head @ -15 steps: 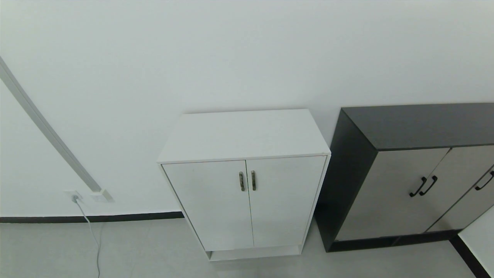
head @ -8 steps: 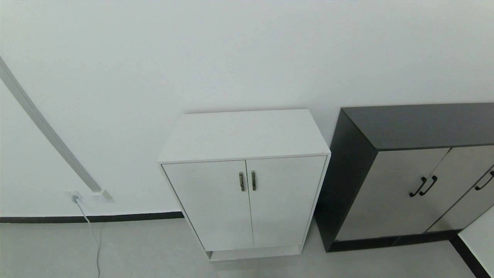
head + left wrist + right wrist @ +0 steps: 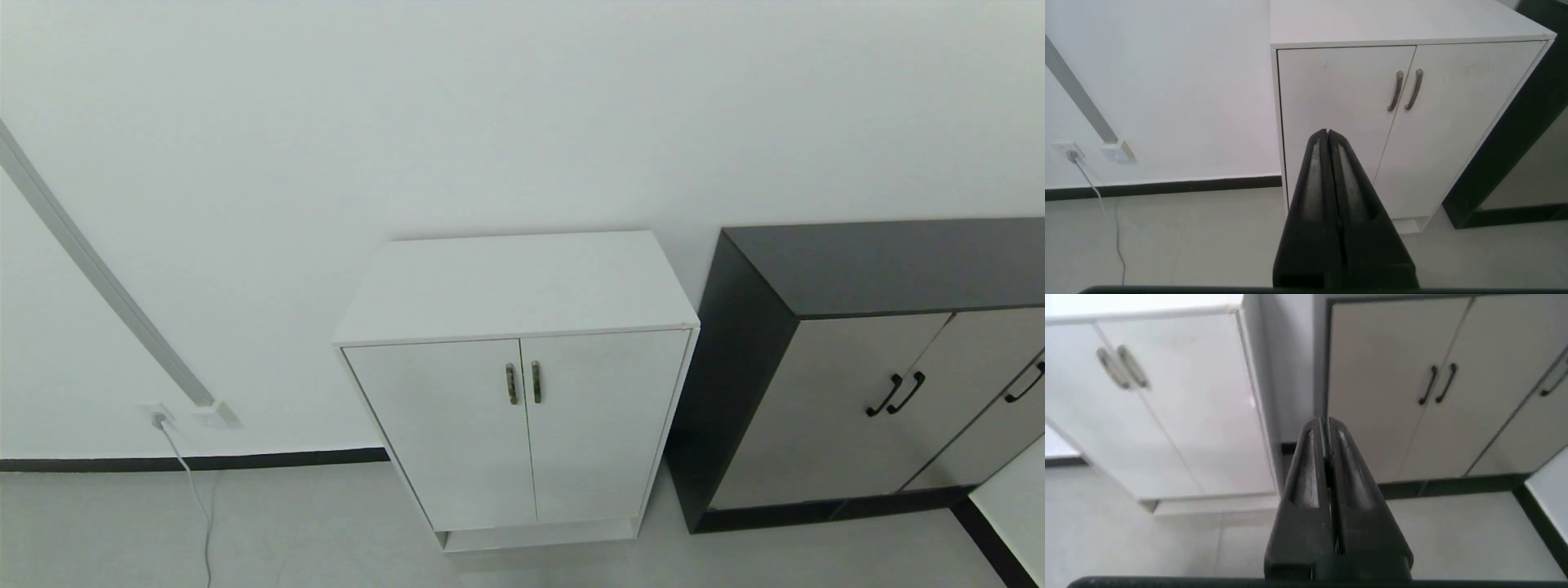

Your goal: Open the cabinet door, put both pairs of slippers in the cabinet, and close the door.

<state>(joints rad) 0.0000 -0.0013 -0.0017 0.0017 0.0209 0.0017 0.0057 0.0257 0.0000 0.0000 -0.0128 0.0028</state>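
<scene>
A white two-door cabinet (image 3: 514, 384) stands against the wall with both doors closed. Two metal handles (image 3: 523, 382) sit side by side at the seam between the doors. The left wrist view has my left gripper (image 3: 1328, 135) shut and holding nothing, some way in front of the cabinet (image 3: 1404, 122) and its handles (image 3: 1405, 90). My right gripper (image 3: 1328, 425) is likewise shut and holding nothing, facing the gap between the white cabinet (image 3: 1167, 408) and the darker one.
A black cabinet with grey doors (image 3: 865, 367) stands right of the white one, with a narrow gap between them. A wall socket with a grey cable (image 3: 175, 445) is at the lower left. A slanted cable duct (image 3: 90, 261) runs down the wall. Grey floor (image 3: 245, 531) lies in front.
</scene>
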